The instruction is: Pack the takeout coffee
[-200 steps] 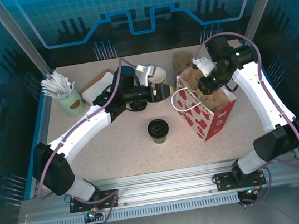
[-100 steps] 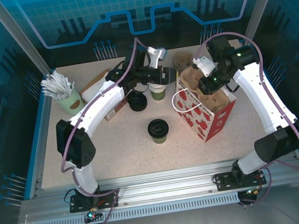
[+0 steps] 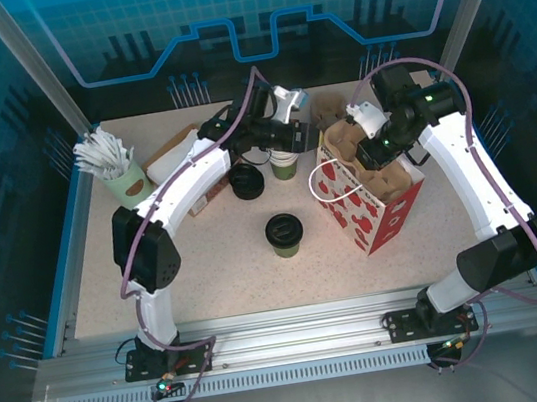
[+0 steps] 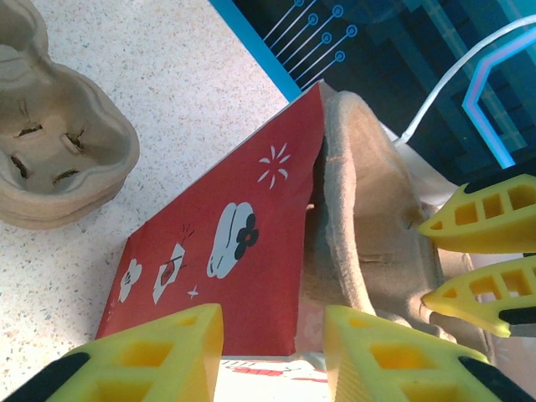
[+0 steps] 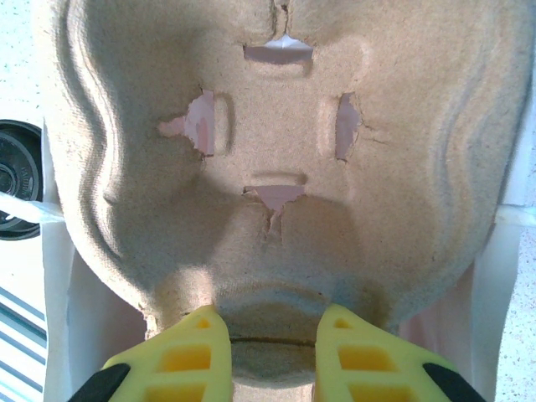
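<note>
Since the earlier frame, the left arm (image 3: 186, 188) has swung from the centre of the tabletop (image 3: 220, 279) toward the far side. Its elbow now stands higher, and its wrist has gone past the cup stack to the far left corner of the bag. All other items are unchanged in position.

1. Right arm (image 3: 473, 181): reaches in from the right, wrist above the far end of the bag.
2. Red paper bag (image 3: 376, 210): white printed pattern, standing upright right of centre, mouth open.
3. Pulp cup carrier (image 5: 268, 167): fills the bag's mouth from end to end, its cup wells empty.
4. Spare carriers (image 4: 59, 159): lying on the tabletop, just beyond the bag.
5. Left claw (image 3: 305, 140): released. The wrist view shows the pads apart, with the bag's corner edge in line with the gap. No contact can be seen.
6. Right claw (image 5: 270, 316): clenched on the carrier's middle bridge, one finger on each side of it.
7. Pale green holder (image 3: 130, 186): at far left, filled with white utensils.
8. Takeout coffee (image 3: 285, 234): upright on the tabletop at centre, black lid fitted, left of the bag and nearer than both claws. It is well apart from each claw.
9. Lidless cups (image 3: 285, 165): a stack beneath the left wrist.
10. Loose black lids (image 3: 245, 181): just left of that stack.
</note>
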Action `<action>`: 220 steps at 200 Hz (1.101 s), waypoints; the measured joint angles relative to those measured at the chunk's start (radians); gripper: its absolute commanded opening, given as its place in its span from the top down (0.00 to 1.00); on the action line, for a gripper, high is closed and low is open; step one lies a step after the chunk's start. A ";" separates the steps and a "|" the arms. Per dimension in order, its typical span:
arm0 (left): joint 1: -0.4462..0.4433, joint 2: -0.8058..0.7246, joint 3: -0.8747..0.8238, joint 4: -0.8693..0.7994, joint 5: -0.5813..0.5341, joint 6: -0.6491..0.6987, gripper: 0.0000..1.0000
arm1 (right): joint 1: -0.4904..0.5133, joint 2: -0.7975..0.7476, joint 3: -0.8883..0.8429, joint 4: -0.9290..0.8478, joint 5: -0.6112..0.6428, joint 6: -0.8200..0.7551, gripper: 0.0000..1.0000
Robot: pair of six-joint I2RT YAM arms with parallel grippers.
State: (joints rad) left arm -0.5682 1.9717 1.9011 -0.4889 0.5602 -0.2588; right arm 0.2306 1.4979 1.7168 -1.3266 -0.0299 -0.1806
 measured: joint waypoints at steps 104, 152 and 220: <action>0.013 0.006 0.004 -0.004 0.006 0.000 0.69 | 0.014 -0.018 -0.029 0.000 0.002 0.006 0.81; 0.014 0.006 0.004 -0.005 0.005 0.000 0.69 | 0.030 -0.034 -0.067 0.001 0.005 0.015 0.81; 0.016 0.006 0.003 -0.005 -0.005 0.000 0.69 | 0.034 -0.049 -0.084 0.004 0.014 0.027 0.81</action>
State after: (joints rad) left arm -0.5526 1.9778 1.9045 -0.4938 0.5549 -0.2592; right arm 0.2642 1.4490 1.6329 -1.3228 -0.0154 -0.1535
